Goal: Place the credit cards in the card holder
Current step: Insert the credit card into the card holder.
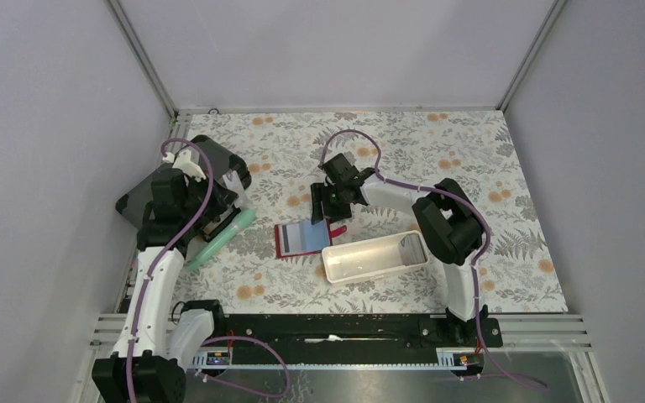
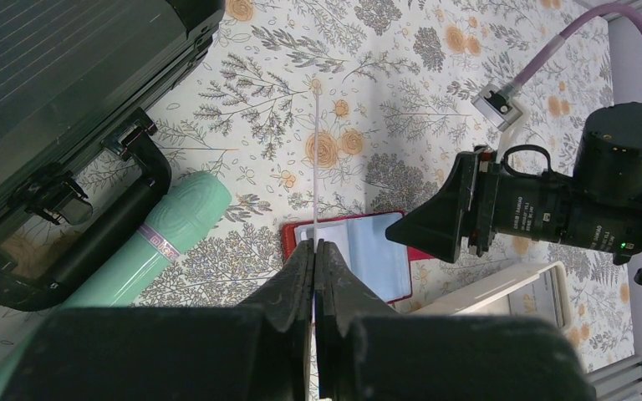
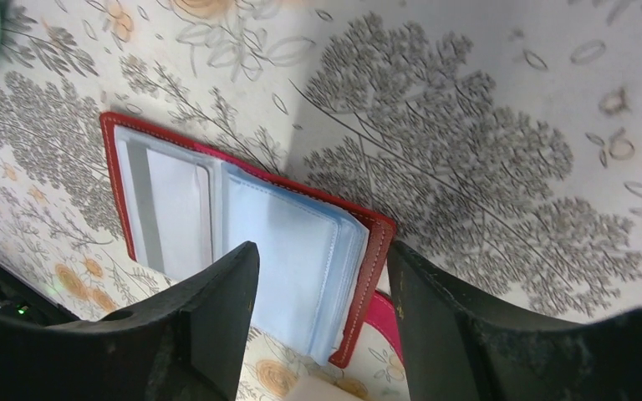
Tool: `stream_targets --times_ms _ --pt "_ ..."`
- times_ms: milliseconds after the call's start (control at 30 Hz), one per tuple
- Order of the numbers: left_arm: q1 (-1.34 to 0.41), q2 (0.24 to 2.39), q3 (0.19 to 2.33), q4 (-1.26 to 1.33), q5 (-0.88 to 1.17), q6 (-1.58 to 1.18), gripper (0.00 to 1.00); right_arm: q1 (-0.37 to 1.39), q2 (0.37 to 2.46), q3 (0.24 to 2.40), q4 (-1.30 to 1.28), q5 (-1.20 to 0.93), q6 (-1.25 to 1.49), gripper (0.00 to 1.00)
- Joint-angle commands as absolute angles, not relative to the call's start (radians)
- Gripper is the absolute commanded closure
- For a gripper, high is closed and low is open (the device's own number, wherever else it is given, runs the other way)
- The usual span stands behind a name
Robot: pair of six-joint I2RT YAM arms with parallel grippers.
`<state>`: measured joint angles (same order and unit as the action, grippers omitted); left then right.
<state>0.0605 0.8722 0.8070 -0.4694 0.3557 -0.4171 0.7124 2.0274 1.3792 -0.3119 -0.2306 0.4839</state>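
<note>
Wallet (image 1: pixel 302 239) lies open mid-frame; left claw (image 2: pixel 314 251) clenched on a card (image 2: pixel 315 150), edge-on, not yet in; right claw (image 3: pixel 322 251) spread wide over it, so insertion looks yet to come

Edge-on card (image 2: pixel 315 159) in left gripper (image 2: pixel 314 253)

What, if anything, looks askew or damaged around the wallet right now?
Nothing stands out. The card holder lies open and flat, its clear sleeves intact. The right gripper straddles its edge, fingers open. The left gripper is shut on a thin card, held edge-on and unbent.
</note>
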Motion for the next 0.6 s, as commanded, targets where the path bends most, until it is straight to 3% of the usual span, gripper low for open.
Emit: stream_targets --times_ms 0,367,567 --pt "0.070 0.863 0.793 -0.420 0.380 -0.422 1.00 0.736 2.072 1.448 -0.280 -0.262 0.458 0.35" --pt "0.060 0.856 0.691 -0.310 0.471 -0.568 1.00 0.770 2.058 1.479 -0.280 -0.263 0.451 0.36" --pt "-0.075 0.847 0.563 -0.167 0.429 -0.709 1.00 0.769 1.969 1.455 -0.370 -0.122 0.390 0.29"
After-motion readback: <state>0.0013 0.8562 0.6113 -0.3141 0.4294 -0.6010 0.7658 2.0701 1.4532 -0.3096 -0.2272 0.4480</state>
